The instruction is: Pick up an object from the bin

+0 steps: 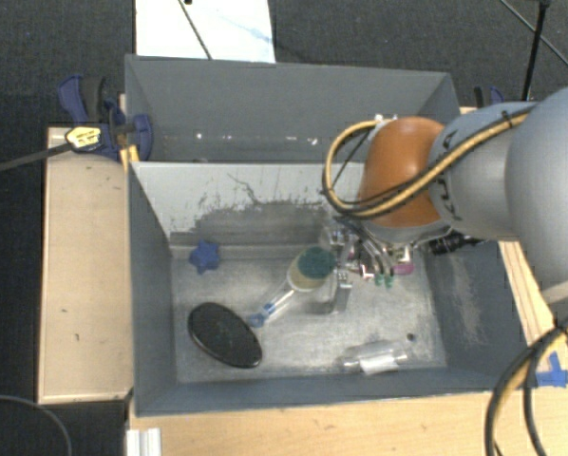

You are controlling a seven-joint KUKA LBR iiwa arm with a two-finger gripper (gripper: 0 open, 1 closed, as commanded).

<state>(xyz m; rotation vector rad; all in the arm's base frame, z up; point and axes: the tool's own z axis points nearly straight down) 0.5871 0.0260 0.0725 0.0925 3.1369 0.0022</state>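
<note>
Fingers open or closed, cannot tell; the gripper [342, 293] hangs low in the grey metal bin [153, 283], just beside a round teal-topped cream plastic piece [311, 268].

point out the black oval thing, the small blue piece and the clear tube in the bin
black oval disc [225, 336], camera view, middle of its top face
small blue piece [204, 256], camera view, its centre
clear tube [374, 357], camera view, middle of its body
</note>
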